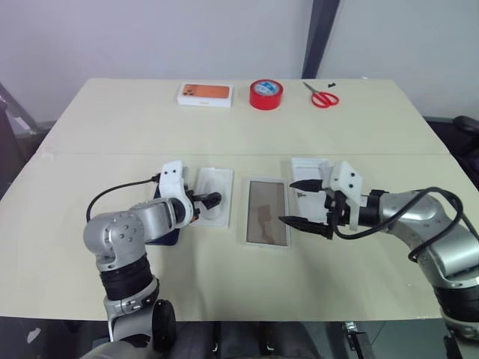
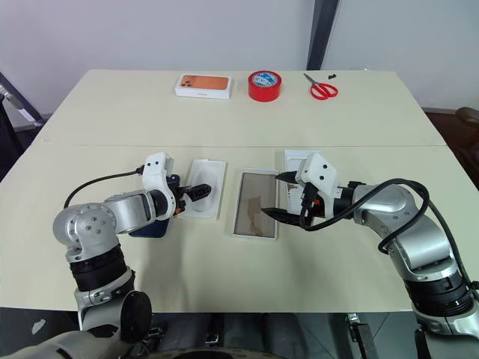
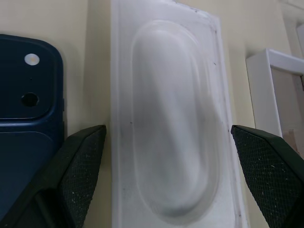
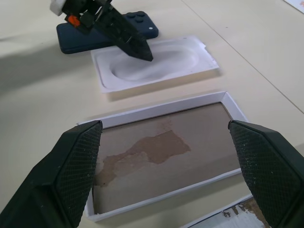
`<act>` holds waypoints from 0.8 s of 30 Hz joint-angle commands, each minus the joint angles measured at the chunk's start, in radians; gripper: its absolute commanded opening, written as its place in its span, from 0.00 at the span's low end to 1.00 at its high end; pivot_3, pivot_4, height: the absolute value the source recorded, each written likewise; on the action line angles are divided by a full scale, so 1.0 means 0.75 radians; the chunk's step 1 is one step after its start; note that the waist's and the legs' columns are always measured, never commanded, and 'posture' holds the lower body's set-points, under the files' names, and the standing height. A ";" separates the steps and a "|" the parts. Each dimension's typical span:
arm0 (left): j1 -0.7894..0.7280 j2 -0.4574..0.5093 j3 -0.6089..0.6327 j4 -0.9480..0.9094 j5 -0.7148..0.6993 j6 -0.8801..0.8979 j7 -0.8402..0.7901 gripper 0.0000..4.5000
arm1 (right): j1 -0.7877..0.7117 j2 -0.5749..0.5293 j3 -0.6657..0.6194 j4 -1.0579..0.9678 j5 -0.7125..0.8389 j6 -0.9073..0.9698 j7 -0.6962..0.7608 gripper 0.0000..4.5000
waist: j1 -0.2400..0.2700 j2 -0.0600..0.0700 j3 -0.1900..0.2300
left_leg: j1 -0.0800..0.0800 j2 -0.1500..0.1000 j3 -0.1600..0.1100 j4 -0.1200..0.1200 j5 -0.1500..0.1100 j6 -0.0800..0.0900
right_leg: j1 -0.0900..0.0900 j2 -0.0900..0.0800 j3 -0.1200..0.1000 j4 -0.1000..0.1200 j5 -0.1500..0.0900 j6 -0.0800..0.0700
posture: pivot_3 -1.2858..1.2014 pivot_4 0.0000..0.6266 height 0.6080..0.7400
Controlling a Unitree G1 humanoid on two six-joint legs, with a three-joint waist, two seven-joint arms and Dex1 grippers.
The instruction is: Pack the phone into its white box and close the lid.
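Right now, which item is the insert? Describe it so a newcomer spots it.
On the tan table, look at the near row of flat items. The insert lies between the navy phone and the white box: all white, with one rounded recess.

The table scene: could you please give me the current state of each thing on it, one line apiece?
Phone: lying camera side up on the table, not in the box.
Box: open, empty.
Insert: flat on the table, recess up, between phone and box.
Lid: off the box, beside it.
Left end effector: open, over the insert.
Right end effector: open, by the box.
Scissors: closed.
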 commanded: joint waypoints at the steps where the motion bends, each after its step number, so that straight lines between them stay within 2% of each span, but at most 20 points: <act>1: -0.029 -0.010 0.030 -0.007 0.015 0.012 -0.007 0.72 | 0.004 0.001 -0.015 -0.048 0.008 -0.023 -0.008 1.00 | 0.000 0.000 0.000 | 0.000 0.000 0.000 0.000 0.000 0.000 | 0.000 0.000 0.000 0.000 0.000 0.000 | 0.52 0.24 0.88; 7: -0.055 -0.011 0.087 -0.004 0.040 0.012 -0.003 0.05 | 0.011 0.003 -0.007 -0.055 0.009 -0.021 -0.017 1.00 | 0.000 0.000 0.000 | 0.000 0.000 0.000 0.000 0.000 -0.001 | 0.000 0.000 0.000 0.000 0.000 0.000 | 0.52 0.24 0.88; 8: -0.060 -0.009 0.095 -0.003 0.045 0.012 -0.003 0.01 | 0.010 0.004 -0.005 -0.054 0.009 -0.021 -0.017 1.00 | 0.000 0.000 0.000 | 0.000 0.000 0.000 0.000 0.000 -0.001 | 0.000 0.000 0.000 0.000 0.000 0.000 | 0.52 0.24 0.88; 13: -0.133 -0.030 0.230 0.006 0.042 0.012 -0.011 0.01 | 0.001 0.007 0.002 -0.043 0.008 -0.026 -0.016 1.00 | -0.001 -0.001 0.000 | 0.000 0.000 0.000 0.000 0.000 -0.001 | 0.000 0.000 0.000 0.000 0.000 0.000 | 0.52 0.24 0.88; 19: -0.212 -0.079 0.442 -0.010 -0.068 0.012 -0.053 0.01 | -0.011 0.002 -0.001 -0.012 0.001 -0.041 -0.012 1.00 | 0.000 -0.001 0.001 | 0.000 0.000 0.000 0.000 0.001 -0.002 | 0.000 0.000 0.000 0.000 0.000 0.000 | 0.52 0.24 0.88; 24: -0.177 -0.157 0.343 -0.056 -0.281 0.012 -0.017 0.01 | -0.015 -0.022 -0.026 0.076 -0.036 -0.086 0.001 1.00 | 0.007 -0.002 0.001 | 0.000 0.000 0.000 0.001 0.001 -0.003 | 0.000 0.000 0.000 0.000 0.000 0.000 | 0.52 0.24 0.88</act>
